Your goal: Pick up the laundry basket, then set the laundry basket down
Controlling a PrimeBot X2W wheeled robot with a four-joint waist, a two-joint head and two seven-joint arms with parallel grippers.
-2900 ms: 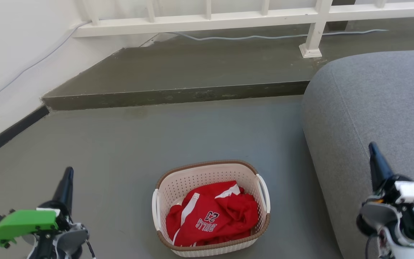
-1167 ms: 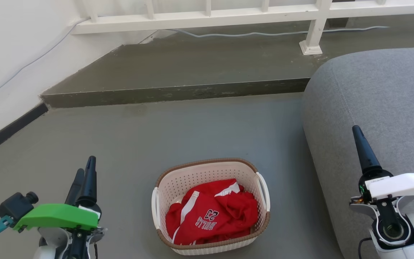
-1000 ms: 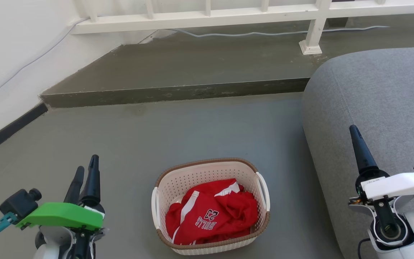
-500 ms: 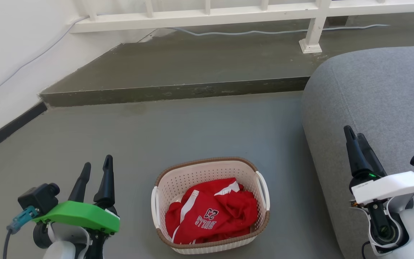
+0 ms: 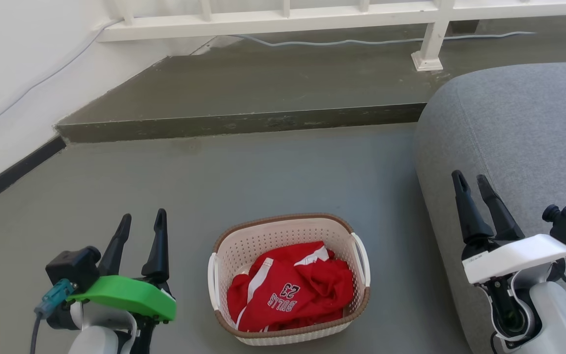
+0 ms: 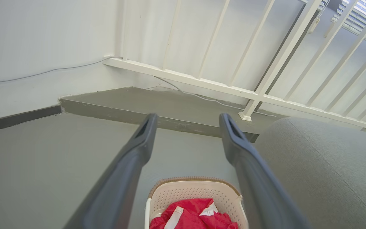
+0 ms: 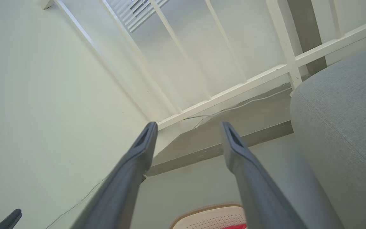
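Floor layout, head view. The laundry basket stands on the floor, low and central, with a garment inside it. The left gripper hangs to its left and the right gripper to its right, both apart from it. The right gripper is seen against an upholstered seat that lies right of the basket. Behind the basket runs a raised step, which carries a railing and a cable. A wall bounds the left side.

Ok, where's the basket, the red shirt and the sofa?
basket [image 5: 273, 237]: head view, on its cream back wall.
red shirt [image 5: 322, 282]: head view, on the middle of the cloth.
sofa [image 5: 519, 123]: head view, on its grey top.
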